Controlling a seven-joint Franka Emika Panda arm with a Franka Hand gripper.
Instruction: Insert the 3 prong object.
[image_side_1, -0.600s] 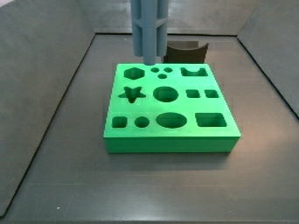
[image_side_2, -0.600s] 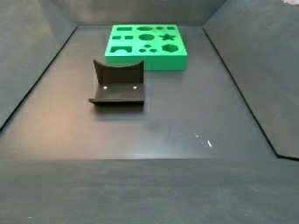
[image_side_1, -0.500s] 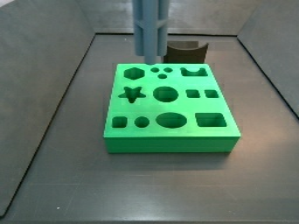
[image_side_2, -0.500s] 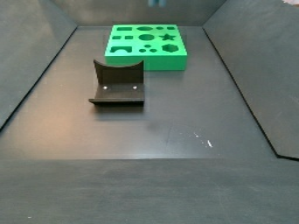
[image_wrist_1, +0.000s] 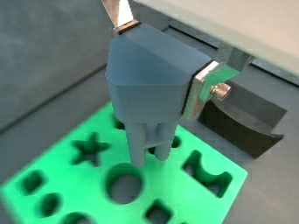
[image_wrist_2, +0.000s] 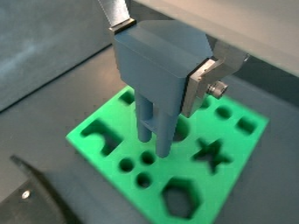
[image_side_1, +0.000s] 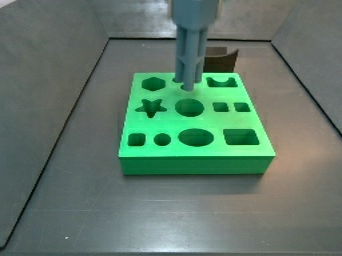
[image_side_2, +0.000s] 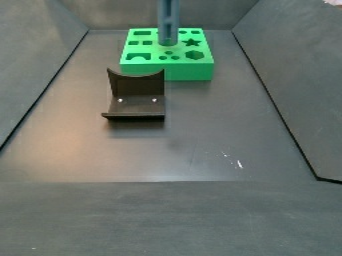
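My gripper (image_wrist_1: 163, 52) is shut on the wide head of the 3 prong object (image_wrist_1: 149, 79), a blue-grey ridged rod, in both wrist views (image_wrist_2: 163, 61). A silver finger (image_wrist_1: 208, 86) presses each side. The rod hangs upright over the flat green block (image_side_1: 201, 150) with shaped holes. In a side view its lower end (image_side_1: 189, 80) is at the cluster of small round holes near the block's far edge. I cannot tell if the prongs touch. The rod (image_side_2: 170, 20) also stands over the block (image_side_2: 201, 68) in the facing side view. The gripper itself is above both side views.
The dark fixture (image_side_2: 134, 95) with a U-shaped notch stands on the dark floor beside the green block; it also shows in a side view (image_side_1: 221, 55) and in both wrist views (image_wrist_1: 246, 122) (image_wrist_2: 47, 197). Grey walls enclose the floor.
The rod has come down towards the green block and shifted sideways over the small round holes. It now shows in the side view where it was out of frame before.
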